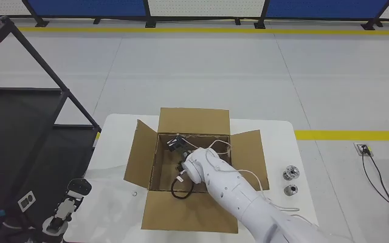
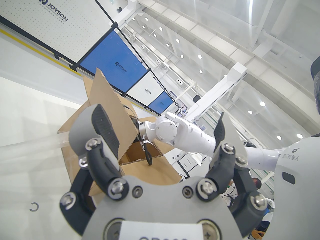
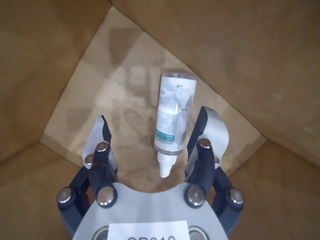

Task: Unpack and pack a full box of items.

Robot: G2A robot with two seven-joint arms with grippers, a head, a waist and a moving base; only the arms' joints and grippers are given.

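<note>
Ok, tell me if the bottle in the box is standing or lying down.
Lying down: the bottle rests on its side on the floor of the box, nozzle toward the open right end effector.

The right arm (image 1: pixel 243 197) is glossy white with rounded joints and a thin white cable (image 1: pixel 258 175) looping alongside, while the left gripper (image 2: pixel 160 113) and right gripper (image 3: pixel 152 113) share grey plates (image 2: pixel 160 201), silver screws (image 2: pixel 117 188), dark linkages (image 2: pixel 100 156) and ribbed black pads (image 2: pixel 105 126).
</note>
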